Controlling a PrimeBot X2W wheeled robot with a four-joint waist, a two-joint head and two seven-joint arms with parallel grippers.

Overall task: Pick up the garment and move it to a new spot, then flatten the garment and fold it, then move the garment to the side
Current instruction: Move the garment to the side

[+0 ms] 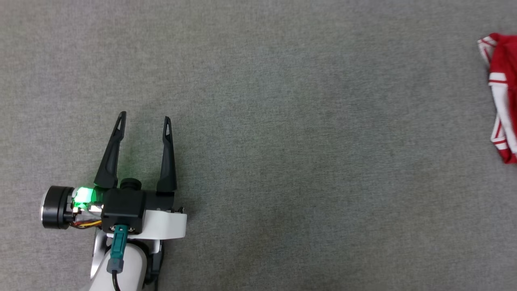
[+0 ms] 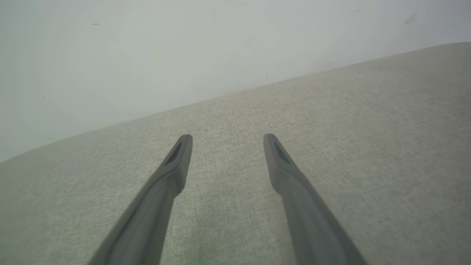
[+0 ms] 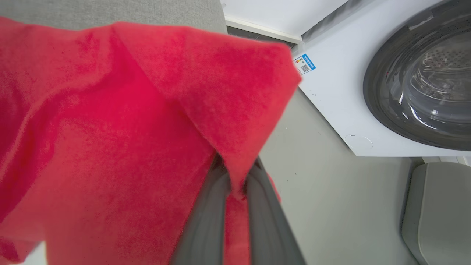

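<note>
The garment [image 1: 503,97] is a red shirt with white, red-striped trim, seen at the far right edge of the head view. In the right wrist view its red cloth [image 3: 110,140] hangs close to the camera, pinched between the two dark fingers [image 3: 206,221] of my right gripper [image 3: 235,176], which is shut on it. My left gripper [image 1: 144,121] hovers open over the grey fabric surface at the lower left, far from the garment. The left wrist view shows the left gripper [image 2: 227,141] spread wide with nothing between its fingers.
The grey fabric surface [image 1: 282,141] stretches across the head view. A pale wall [image 2: 147,55] rises behind its far edge. A white washing machine [image 3: 331,92] with a round glass door [image 3: 423,81] stands beyond the garment, above a pale floor [image 3: 331,206].
</note>
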